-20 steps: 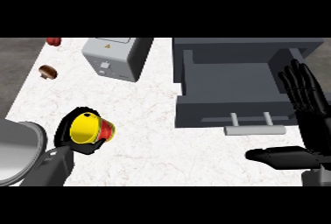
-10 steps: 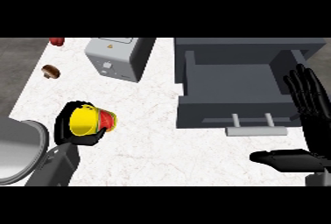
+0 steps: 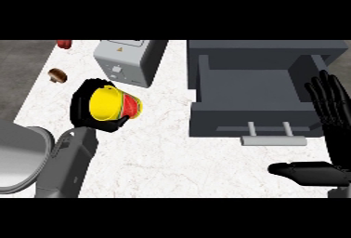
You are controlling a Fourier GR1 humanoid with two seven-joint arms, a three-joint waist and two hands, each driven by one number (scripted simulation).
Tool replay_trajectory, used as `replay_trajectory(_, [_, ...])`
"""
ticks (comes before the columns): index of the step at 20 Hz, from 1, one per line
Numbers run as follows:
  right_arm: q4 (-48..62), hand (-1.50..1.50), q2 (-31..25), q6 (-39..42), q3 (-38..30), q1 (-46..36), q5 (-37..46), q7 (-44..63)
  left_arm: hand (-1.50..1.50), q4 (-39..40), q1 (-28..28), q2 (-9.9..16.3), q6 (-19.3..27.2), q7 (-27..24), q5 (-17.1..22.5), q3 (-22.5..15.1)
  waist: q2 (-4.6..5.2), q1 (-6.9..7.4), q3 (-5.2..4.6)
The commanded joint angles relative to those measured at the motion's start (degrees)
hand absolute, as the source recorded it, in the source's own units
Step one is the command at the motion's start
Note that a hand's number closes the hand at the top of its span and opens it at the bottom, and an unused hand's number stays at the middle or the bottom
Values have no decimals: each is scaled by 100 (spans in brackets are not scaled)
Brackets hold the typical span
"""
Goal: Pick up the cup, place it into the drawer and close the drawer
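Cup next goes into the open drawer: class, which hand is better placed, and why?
Left. The left hand is already curled round the cup; the right hand rests open beside the drawer.

You are looking steeply down on a white marbled counter (image 3: pixel 171 153). At its far edge stands a light grey box-shaped appliance (image 3: pixel 126 56). At the left you see a strip of dark grey floor (image 3: pixel 21 69), and the light is even.
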Motion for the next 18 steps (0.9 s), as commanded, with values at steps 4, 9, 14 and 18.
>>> replay_trajectory(4, [-205,-150,-204,127,-267,-105,-270,244,150,-1526,-480,-471,762,1271,-32,-494,-3,-3,0])
replay_trajectory(9, [240,-150,-107,99,-236,-207,-195,42,150,-2196,-757,-649,1580,2069,112,-1386,10,-23,-1])
replay_trajectory(14, [52,-150,-247,215,-370,-216,-399,263,150,-2271,-1616,-656,2060,2932,-63,-1549,20,-54,-2])
replay_trajectory(18, [284,-150,-319,313,-539,-120,-372,-151,150,-1597,-2632,-646,2327,3294,-85,-1323,41,-103,-1])
